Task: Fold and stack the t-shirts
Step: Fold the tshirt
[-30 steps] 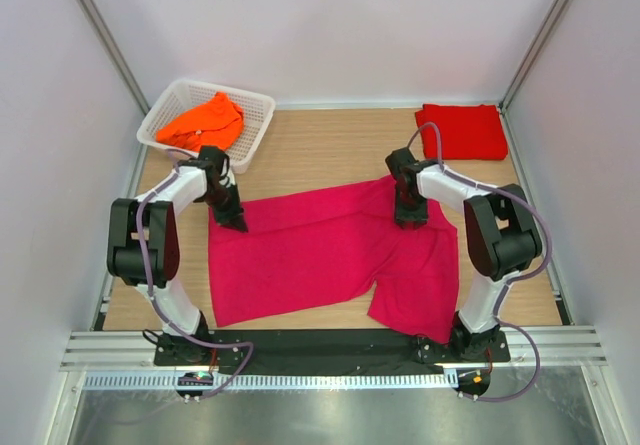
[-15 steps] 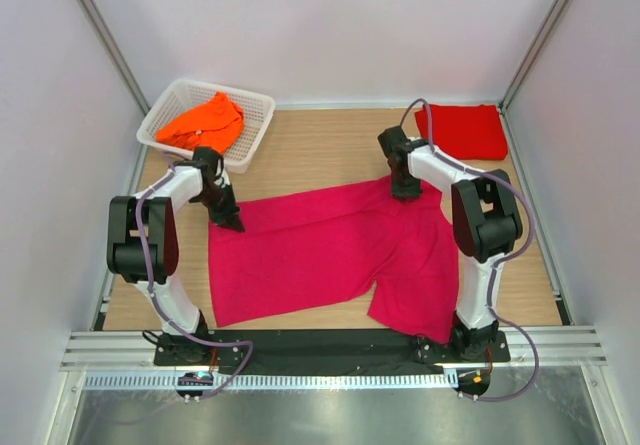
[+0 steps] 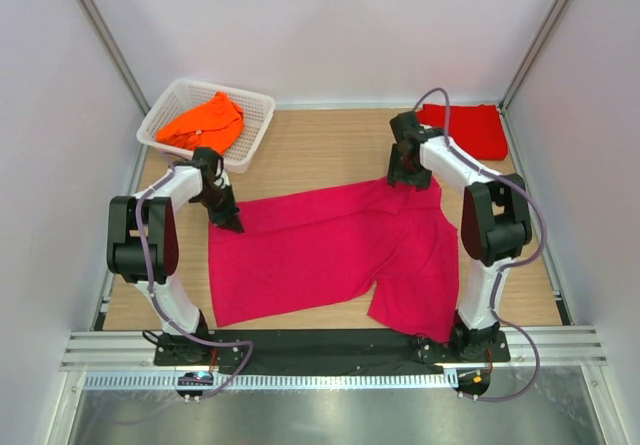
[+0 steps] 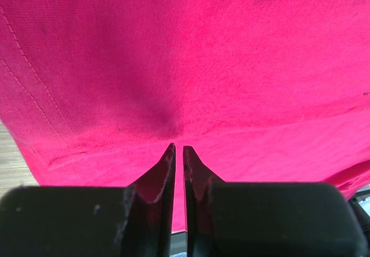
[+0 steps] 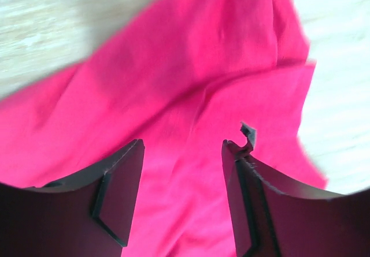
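Observation:
The magenta-pink t-shirt (image 3: 330, 250) lies spread on the wooden table, with a fold hanging toward the front right. My left gripper (image 3: 232, 223) is shut just above its far left corner, holding nothing; in the left wrist view (image 4: 178, 148) the cloth (image 4: 191, 66) lies beneath the fingertips. My right gripper (image 3: 405, 177) is open just above the shirt's far right edge; in the right wrist view (image 5: 182, 144) the jaws stand wide apart over the pink cloth (image 5: 191, 95), holding nothing. The red t-shirt (image 3: 465, 131) lies folded at the back right. The orange t-shirt (image 3: 205, 120) is bunched in the basket.
The white lattice basket (image 3: 255, 130) stands at the back left corner. White walls enclose the table on three sides. Bare wood (image 3: 320, 150) shows between the basket and the red shirt. The arms' black base rail (image 3: 320, 345) runs along the near edge.
My right gripper has moved from the shirt's right shoulder area toward the back, to the far right edge. The left gripper has stayed shut just above the far left corner.

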